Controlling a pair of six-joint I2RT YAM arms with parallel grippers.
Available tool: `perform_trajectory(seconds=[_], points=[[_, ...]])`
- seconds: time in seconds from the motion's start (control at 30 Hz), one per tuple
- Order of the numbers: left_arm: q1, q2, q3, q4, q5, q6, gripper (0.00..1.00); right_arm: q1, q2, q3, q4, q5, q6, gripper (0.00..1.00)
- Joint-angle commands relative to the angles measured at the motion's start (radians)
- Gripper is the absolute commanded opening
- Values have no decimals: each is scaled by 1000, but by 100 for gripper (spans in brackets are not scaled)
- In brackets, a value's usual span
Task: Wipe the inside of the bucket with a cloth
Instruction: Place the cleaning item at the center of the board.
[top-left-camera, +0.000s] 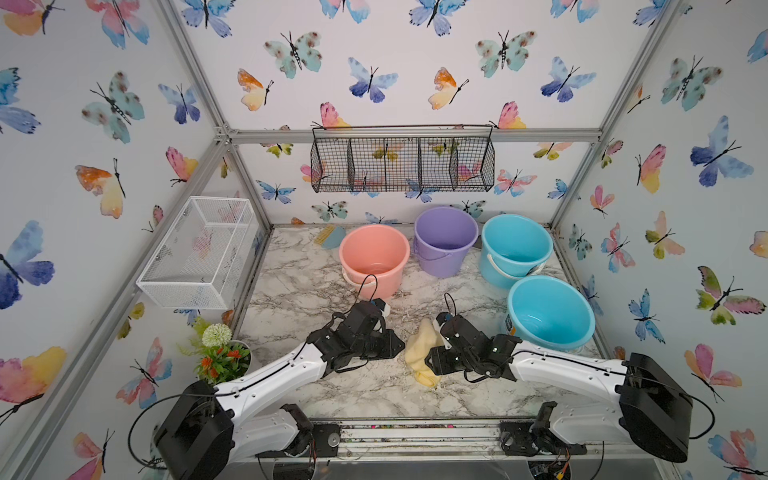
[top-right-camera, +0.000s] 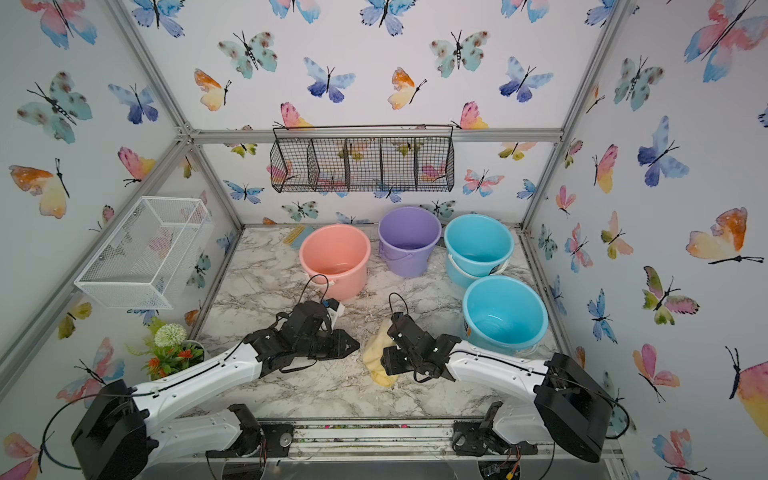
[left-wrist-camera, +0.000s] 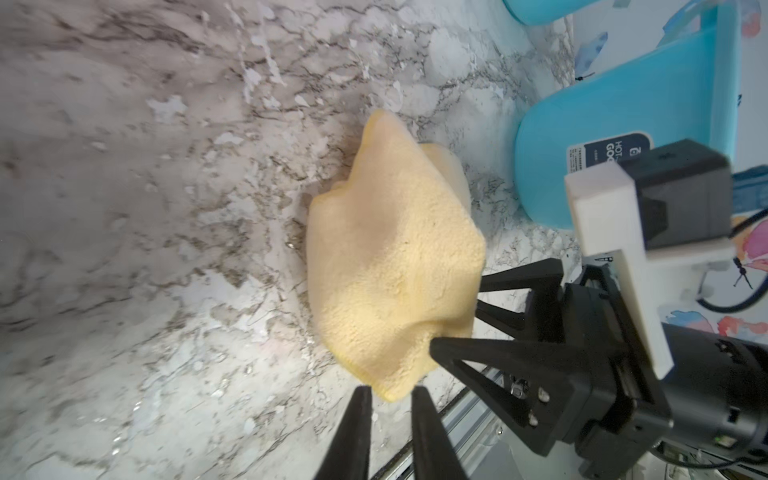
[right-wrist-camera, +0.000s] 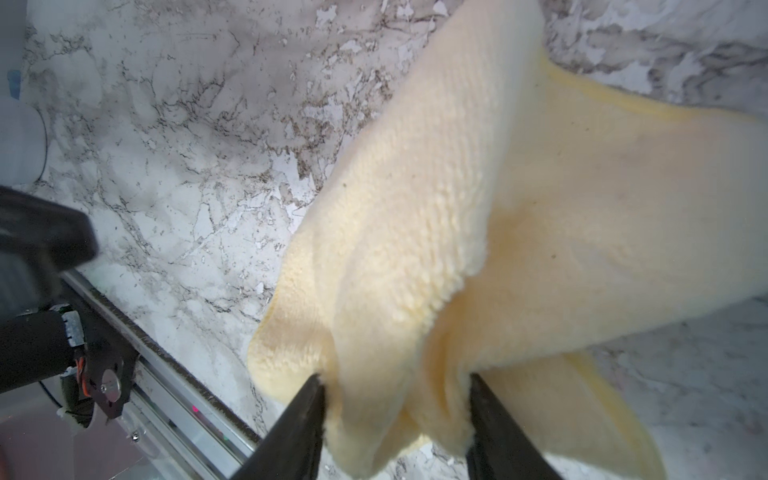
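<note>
the pale yellow cloth (top-left-camera: 419, 354) lies bunched on the marble desk (top-left-camera: 299, 286), near the front middle, between the two arms. the right jaws pinch a fold of it. the left jaws are slightly open, tips just beside its corner. the nearest blue bucket (top-left-camera: 550, 312) stands to its right.

Butterfly wallpaper (top-left-camera: 370, 81), marble tabletop (top-left-camera: 291, 282), black wire basket (top-left-camera: 402, 166)

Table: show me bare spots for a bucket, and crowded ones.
Free: the table's left side, between the pink bucket, the wall and the left arm; and the front strip between the cloth and the rail. Crowded: the right, from the purple bucket to the near blue bucket.
</note>
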Motion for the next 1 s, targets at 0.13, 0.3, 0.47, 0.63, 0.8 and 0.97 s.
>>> perform_trajectory(seconds=[0.13, 0.3, 0.47, 0.63, 0.8, 0.97], points=[[-34, 170, -18, 184, 26, -31, 1, -3, 1, -22, 49, -33, 24, 54], [-41, 271, -27, 270, 70, -25, 0, -3, 7, -33, 96, -71, 35, 54], [-46, 348, -16, 243, 41, -16, 0, -3, -8, -13, 58, -50, 29, 55], [-45, 436, -10, 198, 32, 2, 0, -3, -66, 24, -27, 2, 16, 62], [-45, 463, 6, 153, 8, 24, 0, -3, -135, 128, -199, 110, -9, 72], [-45, 448, 19, 117, -13, 38, 0, -4, -185, 301, -410, 275, -12, 75]])
